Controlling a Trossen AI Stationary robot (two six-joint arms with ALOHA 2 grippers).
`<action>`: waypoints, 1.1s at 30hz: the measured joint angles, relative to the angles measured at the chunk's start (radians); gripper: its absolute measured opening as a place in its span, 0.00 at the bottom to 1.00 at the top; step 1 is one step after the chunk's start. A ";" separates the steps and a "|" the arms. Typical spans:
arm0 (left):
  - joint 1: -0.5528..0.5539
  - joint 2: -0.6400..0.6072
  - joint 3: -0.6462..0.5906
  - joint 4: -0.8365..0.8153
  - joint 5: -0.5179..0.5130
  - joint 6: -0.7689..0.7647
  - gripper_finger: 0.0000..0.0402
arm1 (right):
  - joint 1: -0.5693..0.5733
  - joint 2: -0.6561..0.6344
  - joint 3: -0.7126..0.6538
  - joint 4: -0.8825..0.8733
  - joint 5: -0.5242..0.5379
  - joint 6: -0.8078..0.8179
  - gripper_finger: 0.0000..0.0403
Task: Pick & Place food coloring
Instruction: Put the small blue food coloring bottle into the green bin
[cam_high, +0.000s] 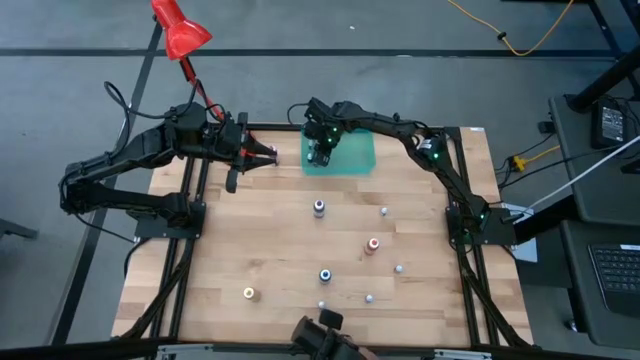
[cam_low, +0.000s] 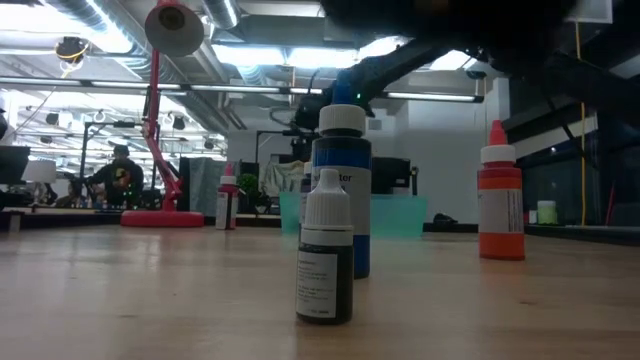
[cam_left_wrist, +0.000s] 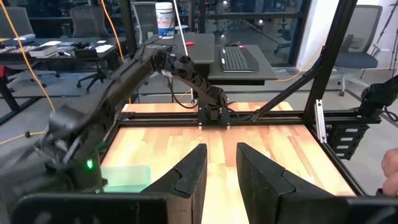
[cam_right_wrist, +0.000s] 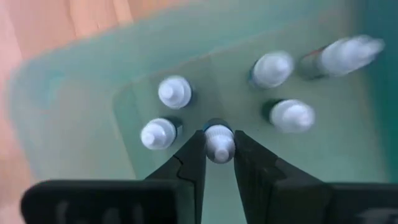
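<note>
My right pincer (cam_right_wrist: 219, 144) pinches a white-capped bottle (cam_right_wrist: 219, 140) over the teal tray (cam_right_wrist: 81, 106) holding 5 others; my left pincer (cam_left_wrist: 221, 165) waits slightly spread above the counter (cam_high: 280, 240).

Two arms, dark matte black links, rounded joint housings. Black cables loop along the left arm (cam_high: 120, 165) and trail off its base. Small green lights glow on the right arm (cam_high: 420, 140) near wrist, elbow and base. Fingers (cam_left_wrist: 186, 177) are black, wedge-shaped, flat-faced, on a broad black crossbar
</note>
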 joint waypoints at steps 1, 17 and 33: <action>0.000 0.000 0.000 0.000 0.000 0.001 0.20 | 0.000 0.011 0.000 0.002 -0.003 0.002 0.17; -0.001 0.000 0.000 -0.005 0.004 0.000 0.20 | 0.003 0.019 0.002 0.006 -0.020 0.021 0.19; -0.001 0.000 0.000 -0.005 0.004 0.001 0.20 | 0.003 0.026 0.086 -0.056 0.026 0.022 0.32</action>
